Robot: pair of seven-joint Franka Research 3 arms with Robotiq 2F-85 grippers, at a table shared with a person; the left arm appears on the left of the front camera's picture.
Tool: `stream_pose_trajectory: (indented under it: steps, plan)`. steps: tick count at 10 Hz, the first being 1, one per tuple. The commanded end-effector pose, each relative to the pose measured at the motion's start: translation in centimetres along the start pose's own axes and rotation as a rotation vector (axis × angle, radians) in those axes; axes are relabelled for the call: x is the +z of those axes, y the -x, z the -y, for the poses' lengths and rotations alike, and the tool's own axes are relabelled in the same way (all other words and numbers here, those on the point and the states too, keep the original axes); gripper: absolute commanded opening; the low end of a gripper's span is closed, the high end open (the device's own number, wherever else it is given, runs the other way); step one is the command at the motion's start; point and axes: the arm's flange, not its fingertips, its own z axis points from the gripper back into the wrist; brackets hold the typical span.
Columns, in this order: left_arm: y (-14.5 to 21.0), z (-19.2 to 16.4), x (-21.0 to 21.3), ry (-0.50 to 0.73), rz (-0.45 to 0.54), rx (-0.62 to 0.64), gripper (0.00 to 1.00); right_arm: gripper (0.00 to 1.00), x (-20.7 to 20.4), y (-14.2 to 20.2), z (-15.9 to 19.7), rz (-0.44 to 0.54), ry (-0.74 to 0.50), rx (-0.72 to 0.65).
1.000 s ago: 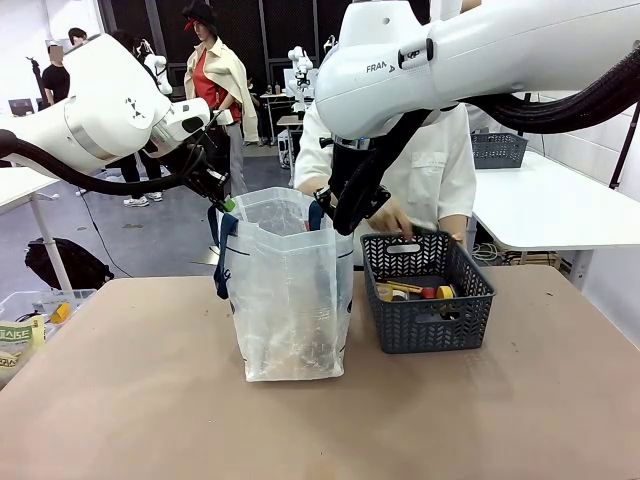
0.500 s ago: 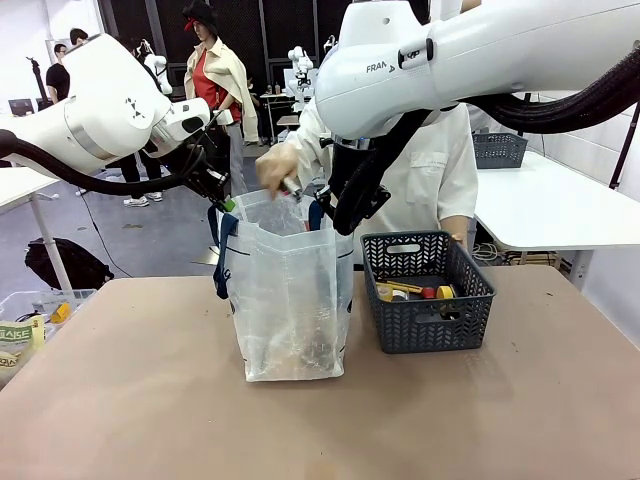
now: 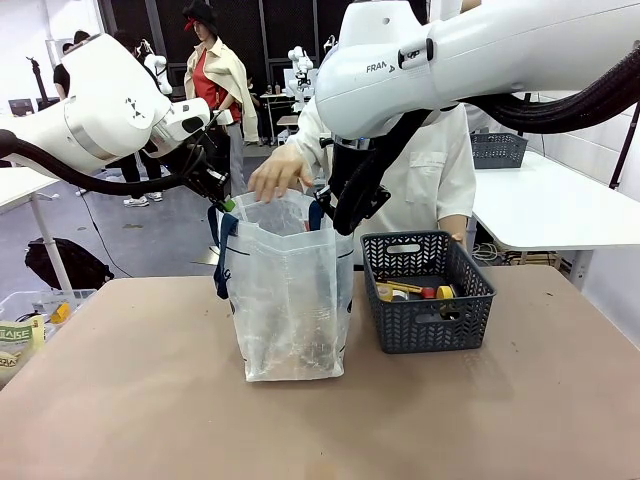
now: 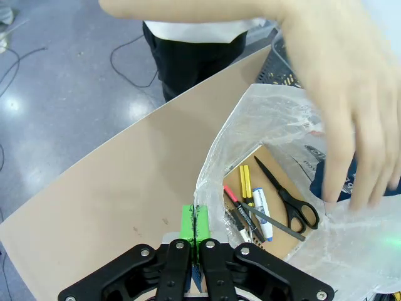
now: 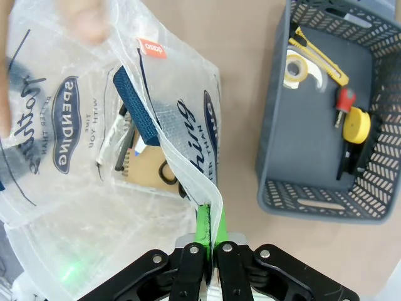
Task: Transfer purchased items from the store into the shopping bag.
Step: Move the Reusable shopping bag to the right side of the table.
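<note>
We see left gripper (image 4: 195,227) clamped on the bag (image 3: 290,300) rim, pads tight on the plastic. Right gripper (image 5: 210,227) pinches the opposite rim the same way. Bag hangs between them, upright, long axis vertical, mouth up and spread open. A person's hand (image 3: 279,170) is over the mouth, just past both grippers. Below left gripper, scissors (image 4: 289,199) and pens (image 4: 243,187) lie flat on the bag floor. Basket (image 3: 430,325) sits beside and below right gripper on the table (image 3: 150,400), long axis toward the person, with cutter (image 5: 316,53) and tape (image 5: 294,69) inside.
</note>
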Motion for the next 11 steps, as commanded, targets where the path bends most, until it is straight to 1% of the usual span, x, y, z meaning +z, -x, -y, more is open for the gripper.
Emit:
stream_pose_trajectory:
  steps: [1,11]
  plan:
    - [0.07,-0.19,0.13,-0.004,-0.001,-0.001,0.00,0.00,0.10,-0.05,0.02,0.004,-0.011,-0.003]
    - [0.07,-0.19,0.13,-0.004,-0.001,-0.001,0.00,0.00,0.10,-0.05,0.02,0.004,-0.011,-0.003]
